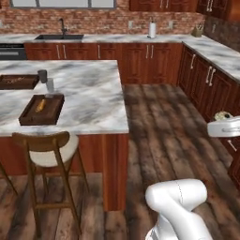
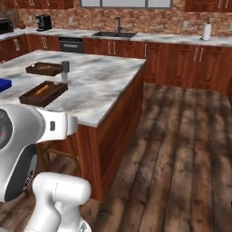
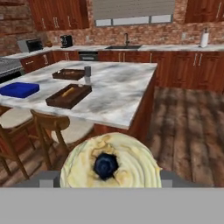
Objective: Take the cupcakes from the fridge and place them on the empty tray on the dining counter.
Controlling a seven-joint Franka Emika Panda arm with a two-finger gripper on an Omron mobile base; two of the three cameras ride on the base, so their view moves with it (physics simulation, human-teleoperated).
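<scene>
One cupcake [image 3: 109,164], cream swirl with a dark berry on top, sat clasped between the two fingers of the gripper [image 3: 109,178], nearest to the hand camera. Beyond it two wooden stools [image 3: 52,127] stood against the dining counter [image 3: 118,94]. On that marble top lay two dark wooden trays [image 3: 69,96], two cups near them, and one blue tray [image 3: 19,89] toward the counter's left end. Behind the counter, one sink [image 3: 123,47] was set in the wall counter.

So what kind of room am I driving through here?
A home kitchen, by the look of it: a marble-topped dining counter with a wooden stool pulled up, a sink with faucet against the brick back wall, and reddish wood cabinets all around.
</scene>
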